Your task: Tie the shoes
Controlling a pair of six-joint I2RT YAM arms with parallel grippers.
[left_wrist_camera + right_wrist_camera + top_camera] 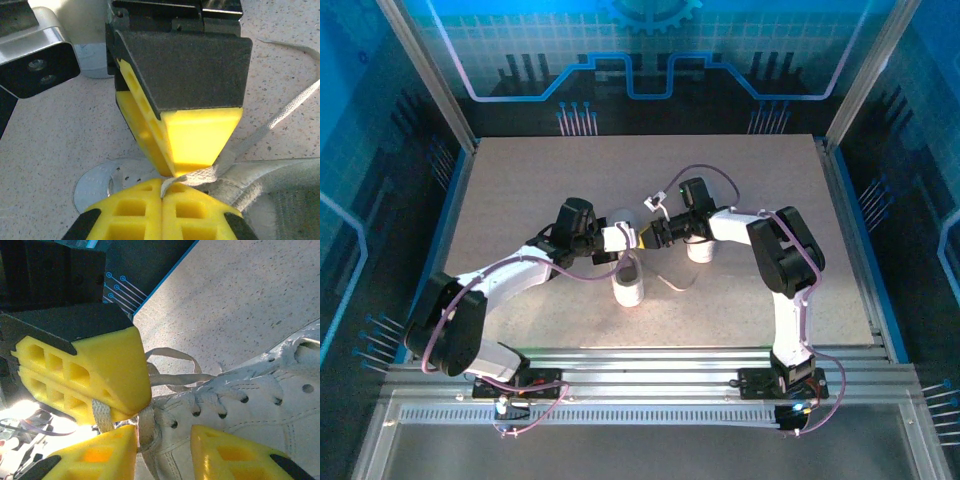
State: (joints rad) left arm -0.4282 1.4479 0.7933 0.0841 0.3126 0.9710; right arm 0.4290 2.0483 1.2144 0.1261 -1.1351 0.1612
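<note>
One white sneaker (629, 288) stands mid-table below where both grippers meet. The second sneaker (701, 250) sits to its right, partly under the right arm. My left gripper (620, 238) (162, 187) is shut on a pale lace (200, 175), which runs off up and to the right across the table. In the right wrist view the shoe's edge lies between the fingers of my right gripper (162, 432). That gripper is open, and a lace strand (146, 427) hangs by its left finger. Left gripper's pads (85, 375) sit close above, pinching lace.
A loose lace loop (672, 284) lies on the speckled tabletop (520, 200) right of the near shoe. Blue-lit enclosure walls and metal posts (430, 75) ring the table. A purple cable (705, 170) arcs over the right wrist.
</note>
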